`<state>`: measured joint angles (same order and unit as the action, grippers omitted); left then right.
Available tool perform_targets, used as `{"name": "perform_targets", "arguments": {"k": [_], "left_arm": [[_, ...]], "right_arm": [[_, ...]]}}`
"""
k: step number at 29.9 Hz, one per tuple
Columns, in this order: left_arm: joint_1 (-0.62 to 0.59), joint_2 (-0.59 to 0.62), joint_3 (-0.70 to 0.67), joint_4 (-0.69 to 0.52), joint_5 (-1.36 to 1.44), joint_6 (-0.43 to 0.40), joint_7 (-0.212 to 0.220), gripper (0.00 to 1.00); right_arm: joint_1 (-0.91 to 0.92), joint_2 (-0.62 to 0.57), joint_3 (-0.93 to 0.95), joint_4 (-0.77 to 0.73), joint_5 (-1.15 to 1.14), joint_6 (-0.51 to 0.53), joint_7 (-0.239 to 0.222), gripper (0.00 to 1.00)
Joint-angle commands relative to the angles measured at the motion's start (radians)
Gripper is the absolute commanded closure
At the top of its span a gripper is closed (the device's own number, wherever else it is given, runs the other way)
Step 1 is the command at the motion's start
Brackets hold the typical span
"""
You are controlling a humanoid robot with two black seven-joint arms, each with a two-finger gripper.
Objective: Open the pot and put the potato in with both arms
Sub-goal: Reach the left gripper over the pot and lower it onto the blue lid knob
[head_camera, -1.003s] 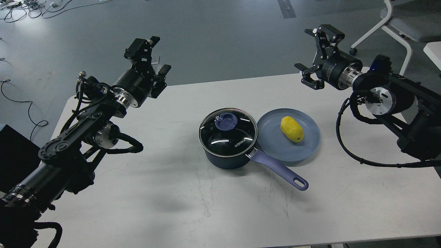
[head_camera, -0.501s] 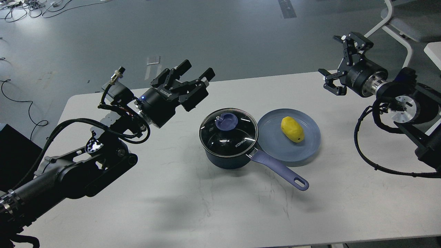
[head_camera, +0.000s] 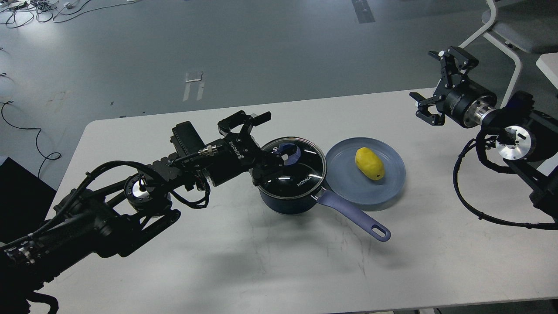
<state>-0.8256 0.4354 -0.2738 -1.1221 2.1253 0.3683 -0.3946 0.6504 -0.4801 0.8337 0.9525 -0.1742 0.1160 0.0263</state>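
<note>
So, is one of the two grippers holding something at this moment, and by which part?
Nothing is held. The left gripper is open beside the lid knob of the pot, not closed on it. The right gripper is open in the air.

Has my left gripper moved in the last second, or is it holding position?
Yes. The left gripper has swung down and rightward, from above the table's far left edge to the pot, its open fingers now by the lid knob.

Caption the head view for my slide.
Left gripper open beside the lidded pot; potato waits on the plate.
</note>
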Motion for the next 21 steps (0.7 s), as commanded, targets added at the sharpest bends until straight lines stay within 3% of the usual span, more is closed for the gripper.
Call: {"name": "perform_targets", "arguments": {"k": [1,10,21], "left_arm": [[-0.004,-0.02,0.002,0.028,0.005,-0.025,0.002,0.02],[-0.041,-0.064,0.096,0.09,0.002,-0.037,0.0,0.02],[-0.03,-0.135,0.099,0.154,-0.005,-0.037,0.002,0.02]], "right_arm": [[0.0,0.0,-0.002,0.0,-0.001,-0.001,0.0,0.0],[-0.006,-0.005,-0.002,-0.001,-0.001,-0.001,0.0,0.0],[-0.014,-0.006,-0.005,-0.008,-0.002,0.001,0.001,0.0]]}}
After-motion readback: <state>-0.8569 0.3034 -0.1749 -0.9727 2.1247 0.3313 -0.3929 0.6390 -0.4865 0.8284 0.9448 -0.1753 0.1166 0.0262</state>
